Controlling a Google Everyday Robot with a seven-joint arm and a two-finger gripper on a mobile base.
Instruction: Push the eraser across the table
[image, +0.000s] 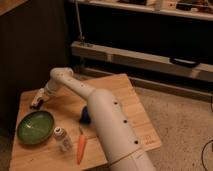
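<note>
The eraser (36, 103), a small dark block with a white strip and a reddish end, lies near the far left edge of the light wooden table (127, 105). My gripper (41, 96) is at the end of my white arm, low over the table and right at the eraser, touching or almost touching its right side. The arm reaches from the lower right across the table top to the far left.
A green bowl (35, 126) sits at the left front. A small white bottle (62, 138) and an orange carrot (80, 147) lie near the front edge. A rounded blue block (86, 115) shows partly behind my arm. A dark wall and metal rails stand behind the table.
</note>
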